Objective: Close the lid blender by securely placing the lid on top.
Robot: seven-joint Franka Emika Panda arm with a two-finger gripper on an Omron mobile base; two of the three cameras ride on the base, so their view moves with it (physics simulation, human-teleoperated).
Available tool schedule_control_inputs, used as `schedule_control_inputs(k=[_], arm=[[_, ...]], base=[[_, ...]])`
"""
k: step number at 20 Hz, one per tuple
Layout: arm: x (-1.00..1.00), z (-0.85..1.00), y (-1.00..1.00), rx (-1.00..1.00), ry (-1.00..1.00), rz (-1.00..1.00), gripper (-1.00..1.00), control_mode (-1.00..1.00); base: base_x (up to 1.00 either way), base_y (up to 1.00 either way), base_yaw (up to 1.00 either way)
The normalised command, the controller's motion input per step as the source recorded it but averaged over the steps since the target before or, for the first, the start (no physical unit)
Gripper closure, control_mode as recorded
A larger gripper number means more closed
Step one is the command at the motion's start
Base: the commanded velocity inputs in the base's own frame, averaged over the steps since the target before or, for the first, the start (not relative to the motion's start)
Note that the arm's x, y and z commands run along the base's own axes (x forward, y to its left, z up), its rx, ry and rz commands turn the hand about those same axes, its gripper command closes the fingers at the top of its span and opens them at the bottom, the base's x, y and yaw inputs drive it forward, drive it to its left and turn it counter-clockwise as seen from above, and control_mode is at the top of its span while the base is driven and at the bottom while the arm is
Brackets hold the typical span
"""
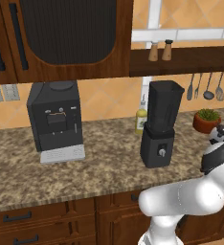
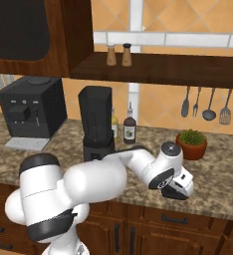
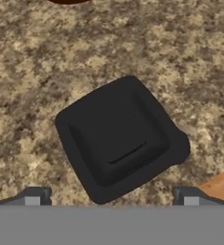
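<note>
The blender (image 1: 158, 129) stands toward the back of the speckled stone counter (image 1: 99, 167) in the left base view, jar top uncovered, a small knob on its boxy base. A coffee machine (image 1: 54, 119) sits well to its left with a grey tray in front, and a yellow bottle (image 1: 141, 118) is tucked just behind the blender. A potted plant (image 1: 206, 119) sits near the counter's right end, utensils (image 1: 207, 87) hang on the tiled wall, two shakers (image 1: 160, 50) rest on the shelf above. The white arm bends low across the counter's front edge.

Over to the right base view: the blender (image 2: 96, 124) stands mid-counter near the wall, a dark bottle (image 2: 130, 127) beside it, the plant (image 2: 191, 143) further right. The arm reaches out over the counter's front edge, wrist turned down, the gripper (image 2: 180, 191) hanging low there.

The hand view looks straight down on the lid (image 3: 119, 139), a black squarish cap lying flat on the stone, turned at an angle. The fingertips (image 3: 33, 197) stand spread wide, one to each side of the lid's near edge, grasping nothing. A strip of wood shows at the lower right.
</note>
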Motion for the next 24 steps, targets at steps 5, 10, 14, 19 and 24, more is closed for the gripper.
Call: schedule_control_inputs(k=[5,10,14,19,24], arm=[[0.20,-0.09,0.07,0.00,0.00,0.00,-1.00,-1.00],[0.11,-0.18,0.00,0.00,0.00,0.00,-1.00,-1.00],[0.09,-0.20,-0.03,0.00,0.00,0.00,-1.00,-1.00],[0.09,-0.17,-0.19,0.00,0.00,0.00,-1.00,-1.00],[0.08,-0.14,-0.29,0.01,0.00,0.00,-1.00,-1.00]], base=[[0.00,0.00,0.00],[0.00,0.00,0.00],[0.00,0.00,0.00],[0.00,0.00,0.00],[0.00,0.00,0.00]])
